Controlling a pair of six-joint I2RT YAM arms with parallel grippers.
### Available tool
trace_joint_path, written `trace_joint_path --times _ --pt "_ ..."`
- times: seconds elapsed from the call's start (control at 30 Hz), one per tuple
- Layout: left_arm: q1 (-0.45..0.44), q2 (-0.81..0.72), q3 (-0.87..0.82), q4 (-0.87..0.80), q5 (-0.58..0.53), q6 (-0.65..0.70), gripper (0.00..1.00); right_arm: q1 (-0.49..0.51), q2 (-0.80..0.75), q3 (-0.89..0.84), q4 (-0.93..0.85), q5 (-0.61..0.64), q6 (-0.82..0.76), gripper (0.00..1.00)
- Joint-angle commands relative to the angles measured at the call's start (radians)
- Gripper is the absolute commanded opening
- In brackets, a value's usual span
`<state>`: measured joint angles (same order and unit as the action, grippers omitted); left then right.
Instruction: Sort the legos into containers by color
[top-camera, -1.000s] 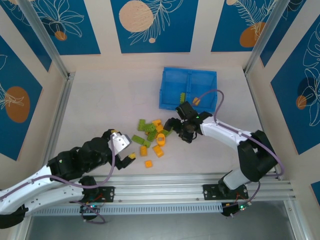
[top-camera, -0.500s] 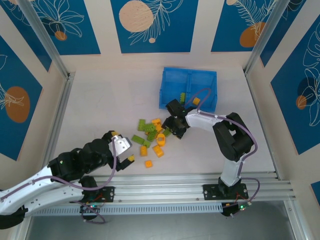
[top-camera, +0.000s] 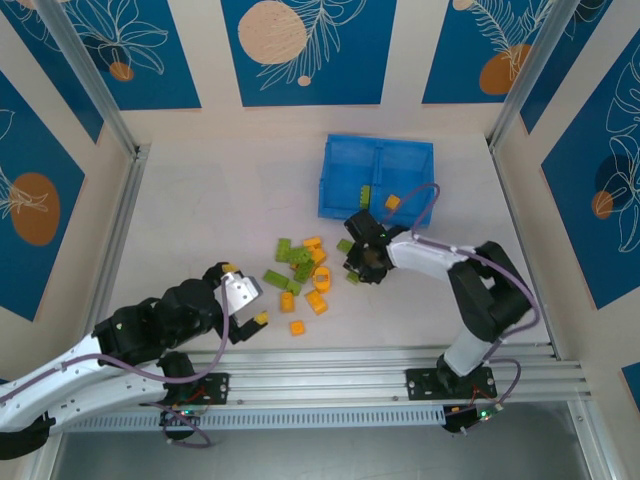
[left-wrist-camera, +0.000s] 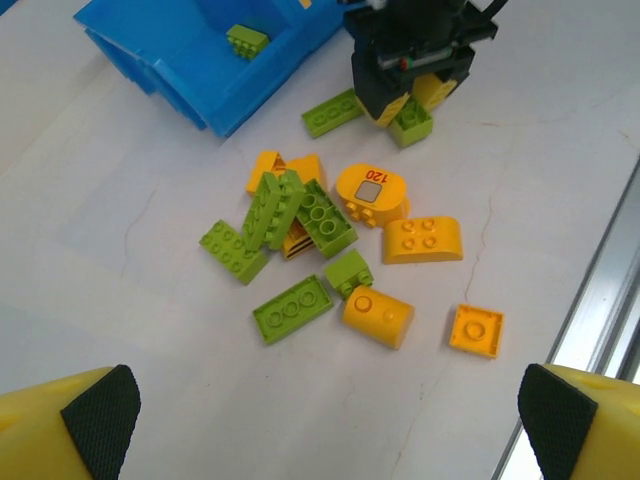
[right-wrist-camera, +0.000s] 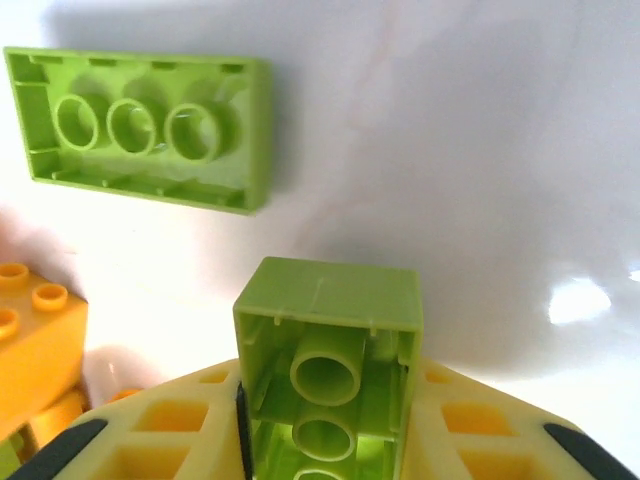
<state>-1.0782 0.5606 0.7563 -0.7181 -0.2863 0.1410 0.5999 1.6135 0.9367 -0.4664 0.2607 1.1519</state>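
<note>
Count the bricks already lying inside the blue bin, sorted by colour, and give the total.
Lime green bricks: 1
Orange-yellow bricks: 1
Total in the blue bin: 2

One blue bin (top-camera: 335, 212) has two containers (top-camera: 348, 165), holding one green lego (top-camera: 366, 193) and one orange-yellow lego (top-camera: 392, 202). Just beside the right gripper (left-wrist-camera: 412, 112) lie six loose green legos (left-wrist-camera: 275, 208) and about six loose orange-yellow legos (left-wrist-camera: 422, 240). One pinched green lego (right-wrist-camera: 325, 330) sits in its jaws.
</note>
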Motion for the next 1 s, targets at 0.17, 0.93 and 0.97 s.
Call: trace_joint_path --times 0.17,0.93,0.97 --pt "-0.003 -0.107 -0.041 0.073 0.12 0.064 1.0 0.01 -0.356 0.004 0.017 0.254 -0.323 0.29" --pt "0.024 -0.166 -0.043 0.06 0.001 0.048 1.0 -0.188 0.667 1.149 -0.342 0.196 -0.604 0.36" --pt "0.023 -0.166 -0.043 0.06 -0.002 0.049 1.0 -0.186 0.69 1.168 -0.356 0.184 -0.602 0.39"
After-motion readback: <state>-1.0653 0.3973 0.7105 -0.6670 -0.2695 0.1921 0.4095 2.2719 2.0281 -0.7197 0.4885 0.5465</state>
